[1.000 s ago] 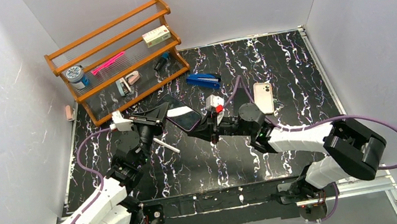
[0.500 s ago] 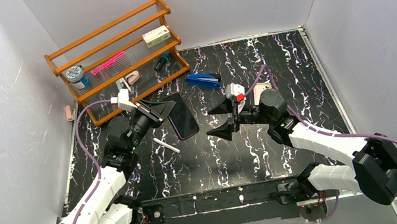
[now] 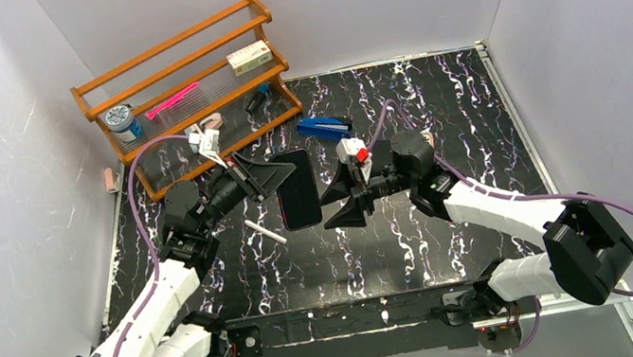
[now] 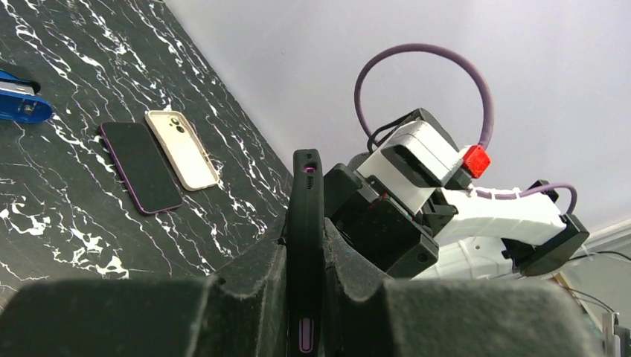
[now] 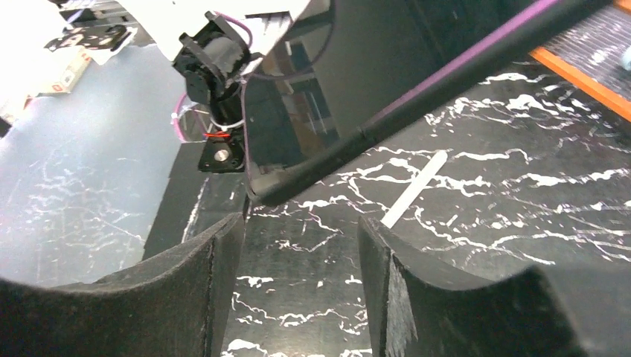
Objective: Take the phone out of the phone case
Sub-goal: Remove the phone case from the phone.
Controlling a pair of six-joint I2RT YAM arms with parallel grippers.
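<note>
Gripping the black phone case (image 4: 305, 208) edge-on, the left pincer (image 3: 272, 174) is closed tight on it, with one finger (image 4: 245, 286) pressed to each flat face. The case is held up off the counter (image 3: 432, 83), about midway between the near and far edges and a little toward the left edge. Its dark face shows in the top view. The phone (image 3: 299, 196) appears to sit inside, its dark screen and purple edge showing at the case's open front, and slivers of purple show through the cutouts in the case's side. The case's lower end is cut off by the bottom of the left wrist view.

The right pincer (image 3: 336, 206) is spread wide and holds nothing, just to the right of the case. In its wrist view the case's corner shows just beyond the fingers (image 5: 201, 297), apart from them. A white stick (image 5: 413, 190) lies on the counter below.

Toward the far right corner a dark phone (image 4: 141, 167) and a cream phone (image 4: 182, 149) lie side by side. From above, the right arm hides nearly all of both. A blue stapler (image 3: 324, 126) lies near the far edge and is cropped in the left wrist view. A wooden rack (image 3: 184, 94) stands in the far left corner, its contents too small to name.
</note>
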